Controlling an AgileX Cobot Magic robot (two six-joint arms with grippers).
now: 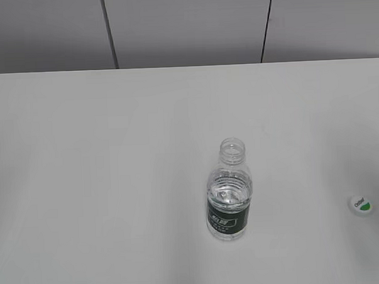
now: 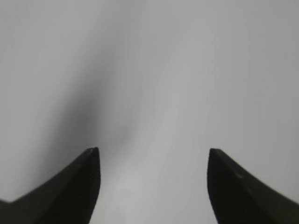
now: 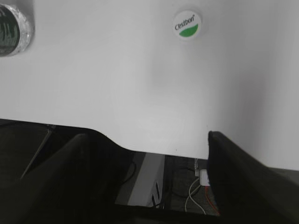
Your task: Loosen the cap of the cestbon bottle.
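The cestbon bottle (image 1: 229,194) stands upright near the middle of the white table, clear with a dark green label and an open threaded neck with no cap on it. Its base shows at the top left of the right wrist view (image 3: 14,30). The cap (image 1: 361,204), white with a green half-moon mark, lies flat on the table at the right; it also shows in the right wrist view (image 3: 187,25). My left gripper (image 2: 153,154) is open and empty over bare table. My right gripper (image 3: 147,140) is open and empty, back over the table's near edge. Neither gripper shows in the exterior view.
The table's front edge (image 3: 154,149) runs across the right wrist view, with cables and a white adapter (image 3: 202,176) on the floor below. A grey panelled wall (image 1: 184,26) stands behind the table.
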